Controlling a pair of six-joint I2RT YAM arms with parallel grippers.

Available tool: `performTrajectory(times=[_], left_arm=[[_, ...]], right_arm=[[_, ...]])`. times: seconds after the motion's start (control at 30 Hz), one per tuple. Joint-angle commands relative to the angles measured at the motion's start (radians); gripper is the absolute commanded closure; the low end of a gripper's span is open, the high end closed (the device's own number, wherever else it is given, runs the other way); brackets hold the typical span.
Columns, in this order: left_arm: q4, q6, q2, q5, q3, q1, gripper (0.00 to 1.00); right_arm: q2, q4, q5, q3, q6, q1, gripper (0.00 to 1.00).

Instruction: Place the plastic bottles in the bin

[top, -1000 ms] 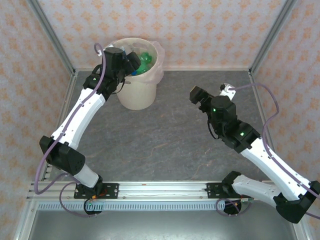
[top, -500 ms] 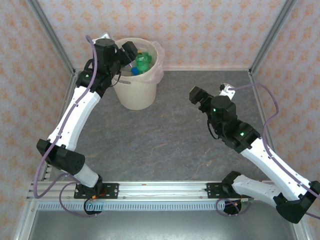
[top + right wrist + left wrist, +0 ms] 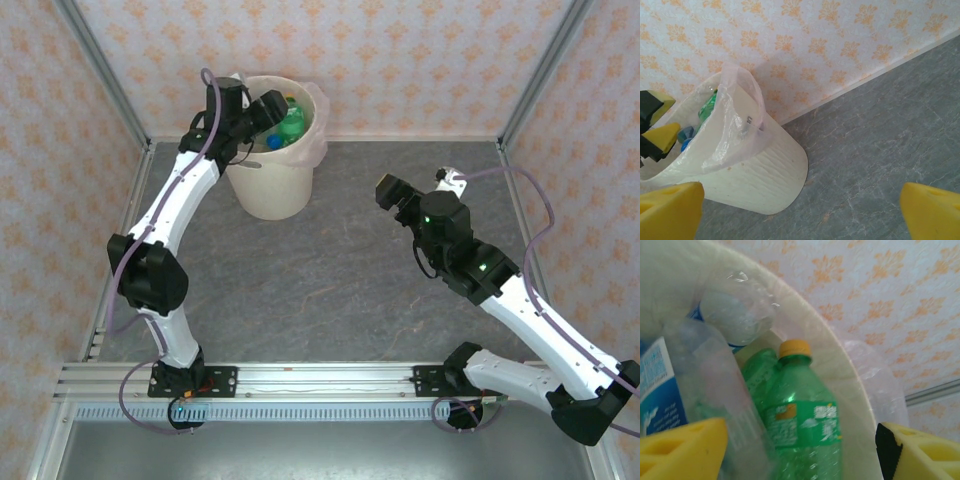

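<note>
**Left pincer spread over the bottles in the bin**

The left pincer [image 3: 266,110] hangs over the mouth of the bin [image 3: 270,195], which stands at the far left corner of the bench [image 3: 340,280], close to the patterned wall [image 3: 420,60]. Its jaws stand apart and clamp nothing. In the left wrist view, a green bottle [image 3: 805,425] with a yellow cap [image 3: 794,348] lies between the two yellow pads [image 3: 682,450], cap pointing away from the camera. The bottle is narrower than the gap, and no contact with either pad is visible. Just left of it lies a clear bottle [image 3: 665,390] with a blue label, close to the left-hand pad, and a crumpled clear one [image 3: 735,315] rests further in against the bin's wall.

The right pincer [image 3: 388,190] hovers above the bench, well apart from the bin and facing it. Its jaws are spread wide with nothing between them.

The overhead view gives the layout, with both arms, the bin and the bare grey bench between them, but of the plastic bottles [image 3: 290,122] it shows little more than green and blue patches. The left wrist view adds labels, caps and how the bottles lie. The right wrist view shows the bin from the side, with its ribbed cream wall, the thin liner bag [image 3: 737,120] folded over the rim, and the left pincer's pads above the far edge.
</note>
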Motion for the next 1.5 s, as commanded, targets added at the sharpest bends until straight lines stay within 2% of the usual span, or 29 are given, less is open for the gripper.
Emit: performTrajectory(times=[0.0, 0.23, 0.3, 0.37, 0.4, 0.5, 0.63, 0.87, 1.03, 1.13, 1.27, 1.3, 1.4, 1.47], left_arm=[[-0.001, 0.013, -0.059, 0.013, 0.013, 0.008, 0.2], [-0.056, 0.029, -0.139, -0.015, 0.12, 0.017, 0.16], [-0.071, 0.035, -0.178, -0.04, 0.122, 0.017, 0.12], [-0.079, 0.074, -0.243, -0.086, 0.083, 0.017, 0.01], [-0.075, 0.084, -0.272, -0.105, 0.054, 0.018, 0.01], [-0.04, 0.112, -0.417, -0.175, -0.107, 0.018, 0.01], [0.027, 0.125, -0.658, -0.273, -0.425, 0.018, 0.01], [0.058, 0.203, -1.09, -0.448, -0.995, 0.018, 0.01], [0.085, 0.224, -1.324, -0.588, -1.291, 0.017, 0.01], [0.084, 0.201, -1.361, -0.688, -1.379, 0.018, 0.01], [0.143, 0.185, -1.292, -0.731, -1.448, 0.018, 0.01], [0.177, 0.199, -1.263, -0.732, -1.463, 0.017, 0.01], [0.324, 0.261, -1.181, -0.768, -1.528, 0.018, 0.01], [0.482, 0.326, -1.139, -0.79, -1.591, 0.026, 0.01]], right_arm=[[-0.013, -0.02, 0.011, 0.007, 0.013, -0.005, 0.0], [0.005, 0.003, 0.016, 0.009, 0.005, -0.005, 0.0], [0.011, 0.007, 0.02, 0.008, -0.002, -0.005, 0.0], [0.011, 0.008, 0.042, 0.003, -0.013, -0.005, 0.0], [0.011, 0.01, 0.058, -0.001, -0.017, -0.005, 0.0], [0.005, 0.017, 0.109, -0.025, -0.044, -0.005, 0.0], [-0.014, 0.056, 0.189, -0.09, -0.088, -0.008, 0.0], [-0.074, 0.227, 0.345, -0.314, -0.177, -0.023, 0.0], [-0.068, 0.386, 0.439, -0.504, -0.272, -0.044, 0.0], [-0.07, 0.534, 0.473, -0.627, -0.337, -0.067, 0.0], [-0.062, 0.719, 0.465, -0.762, -0.413, -0.126, 0.0], [-0.057, 0.776, 0.462, -0.794, -0.439, -0.14, 0.0], [-0.028, 0.759, 0.359, -0.769, -0.431, -0.232, 0.0], [-0.001, 0.807, 0.336, -0.768, -0.46, -0.266, 0.0]])
